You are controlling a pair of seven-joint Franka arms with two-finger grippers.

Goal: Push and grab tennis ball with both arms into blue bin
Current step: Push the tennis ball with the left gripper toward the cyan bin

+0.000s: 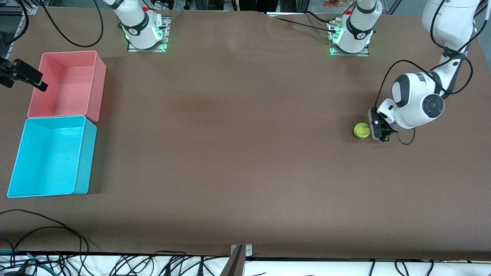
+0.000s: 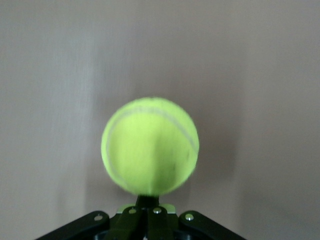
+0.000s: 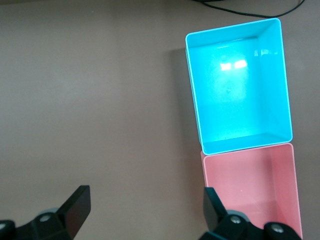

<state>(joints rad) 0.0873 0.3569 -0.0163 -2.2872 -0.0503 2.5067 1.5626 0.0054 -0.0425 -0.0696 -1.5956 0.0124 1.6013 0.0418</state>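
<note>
A brown matte table (image 1: 230, 153) carries everything. On it rest a fuzzy yellow-green tennis ball (image 1: 361, 130), a bright cyan-blue plastic tub (image 1: 50, 157) and, touching it, a pink-red plastic tub (image 1: 67, 84).

Tennis ball (image 1: 361, 130): fuzzy yellow-green, pale curved seam visible, resting on table at left arm's end, touching closed fingertips of left gripper (image 1: 377, 132). Blue bin (image 1: 23, 181): bright cyan rectangular tub, upright, open top, empty, at right arm's end, well apart from ball. Right gripper (image 3: 145, 207) above bins, fingers spread.
</note>
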